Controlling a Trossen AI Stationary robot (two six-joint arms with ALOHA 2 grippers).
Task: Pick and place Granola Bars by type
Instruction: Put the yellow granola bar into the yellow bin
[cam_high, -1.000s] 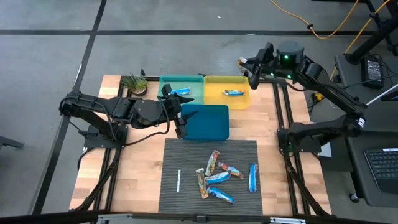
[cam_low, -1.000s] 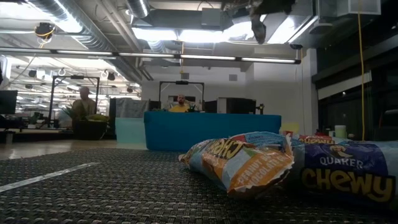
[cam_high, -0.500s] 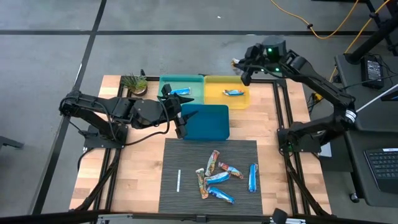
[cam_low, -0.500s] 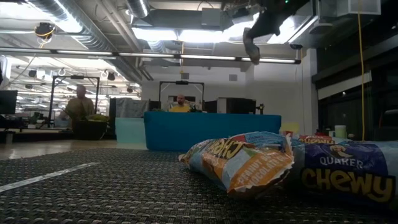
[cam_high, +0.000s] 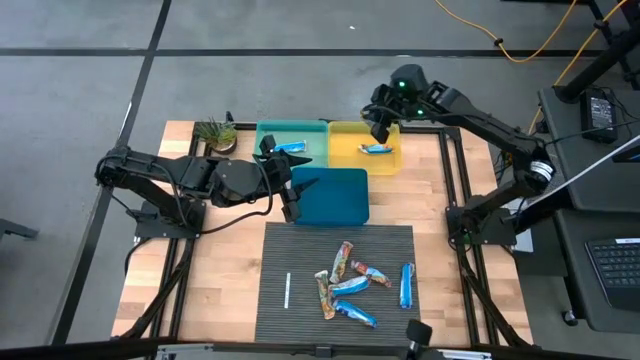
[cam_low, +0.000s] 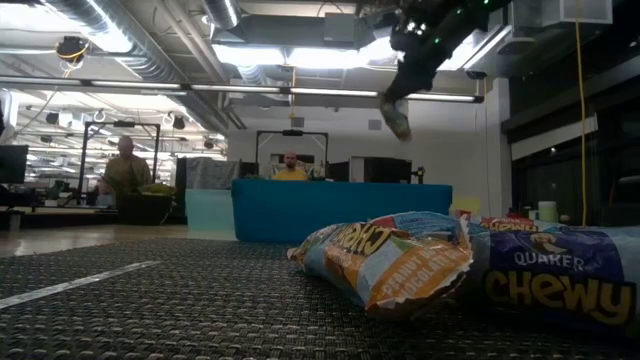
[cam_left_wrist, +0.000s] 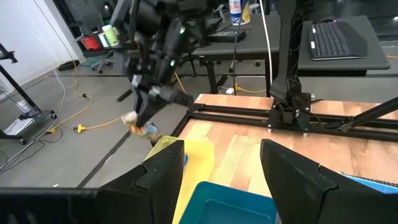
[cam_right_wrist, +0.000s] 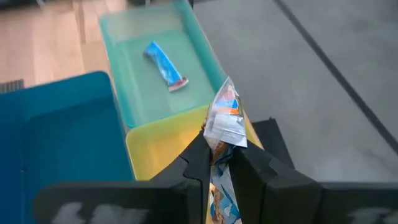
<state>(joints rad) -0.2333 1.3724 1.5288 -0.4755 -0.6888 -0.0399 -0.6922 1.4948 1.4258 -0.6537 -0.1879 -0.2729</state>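
Nearest us, we see six Granola Bars (cam_high: 352, 284) lying loose on the dark ribbed mat (cam_high: 300, 250), with a thin white stick (cam_high: 287, 290) beside them. Beyond the mat our left gripper (cam_high: 288, 187) rests at the dark blue tray (cam_high: 335, 195), its fingers (cam_left_wrist: 163, 177) apart and holding nothing. Farther back, a blue bar (cam_right_wrist: 164, 65) lies in the teal bin (cam_high: 270, 135) and another (cam_high: 376, 150) in the yellow bin (cam_high: 345, 150). Above the yellow bin our right gripper (cam_high: 379, 129) hangs, fingers (cam_right_wrist: 198, 158) clamped on a multicoloured bar (cam_right_wrist: 225, 120).
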